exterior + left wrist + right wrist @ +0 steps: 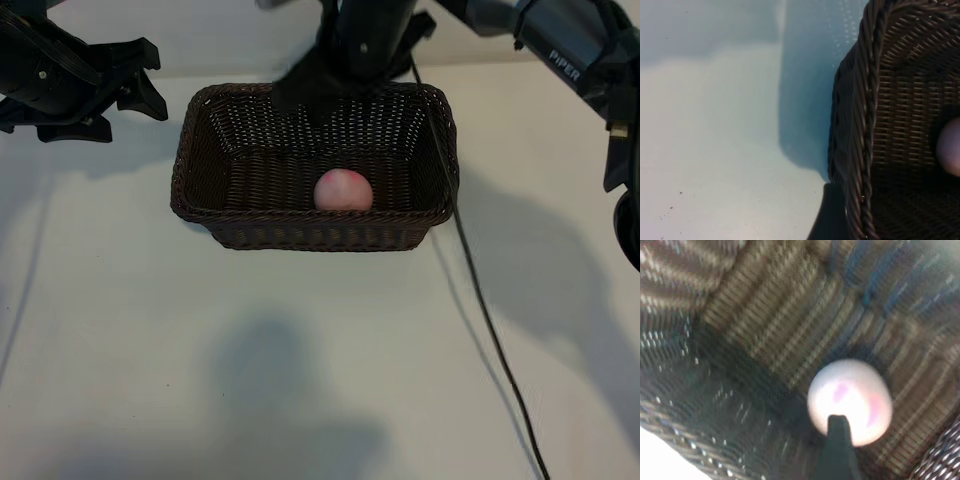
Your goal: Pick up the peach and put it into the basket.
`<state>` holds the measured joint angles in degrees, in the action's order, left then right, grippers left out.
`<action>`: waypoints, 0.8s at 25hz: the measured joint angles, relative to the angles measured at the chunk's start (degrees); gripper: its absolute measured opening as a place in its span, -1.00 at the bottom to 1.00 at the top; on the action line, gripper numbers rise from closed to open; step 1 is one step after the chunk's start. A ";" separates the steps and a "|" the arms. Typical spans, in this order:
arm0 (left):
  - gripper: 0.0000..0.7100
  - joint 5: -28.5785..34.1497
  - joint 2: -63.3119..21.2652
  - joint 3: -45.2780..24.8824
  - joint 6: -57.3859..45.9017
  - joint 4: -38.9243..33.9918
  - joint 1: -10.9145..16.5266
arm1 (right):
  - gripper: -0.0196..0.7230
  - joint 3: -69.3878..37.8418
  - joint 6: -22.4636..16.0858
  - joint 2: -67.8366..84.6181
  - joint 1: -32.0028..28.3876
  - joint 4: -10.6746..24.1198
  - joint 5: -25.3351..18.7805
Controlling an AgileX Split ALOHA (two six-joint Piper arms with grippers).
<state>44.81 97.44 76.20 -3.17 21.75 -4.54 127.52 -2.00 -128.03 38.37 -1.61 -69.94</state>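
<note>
The peach (343, 189) lies on the floor of the dark brown wicker basket (310, 232), close to its near wall, and nothing holds it. My right gripper (305, 95) hangs over the basket's far rim, above and behind the peach, and is open. In the right wrist view one dark finger (840, 442) shows in front of the free peach (852, 397); the other finger is out of frame. My left gripper (155, 80) stays parked at the far left of the table, open and empty, just outside the basket's left wall (860, 125).
A black cable (480, 290) trails from the right arm (570, 50) across the table, past the basket's right side to the front edge. Bare white tabletop (200, 370) stretches in front of the basket.
</note>
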 joint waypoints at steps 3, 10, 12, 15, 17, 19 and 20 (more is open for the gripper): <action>0.66 0.00 0.00 0.00 0.00 0.00 0.00 | 0.52 0.45 -0.48 0.75 -0.66 0.61 -0.11; 0.66 0.00 0.00 0.00 0.00 0.00 0.00 | 0.52 0.53 -1.59 2.53 -7.90 0.31 -0.22; 0.66 0.00 0.00 0.00 0.00 0.00 0.00 | 0.52 0.28 -1.53 3.64 -10.36 0.36 -0.22; 0.66 0.00 0.00 0.00 0.00 0.00 0.00 | 0.52 -2.28 -0.93 6.00 -13.87 0.36 -0.22; 0.66 0.00 0.00 0.00 0.00 0.00 0.00 | 0.52 -4.29 -0.67 7.29 -16.18 0.36 -0.22; 0.66 0.00 0.00 0.00 0.00 0.00 0.00 | 0.52 -6.58 -0.47 8.26 -18.03 0.36 -0.22; 0.66 0.00 0.00 0.00 0.00 0.00 0.00 | 0.52 -7.53 -0.41 8.73 -18.82 0.43 -0.22</action>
<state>44.81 97.44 76.20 -3.17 21.75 -4.54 119.99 -2.41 -119.29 19.54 -1.19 -70.15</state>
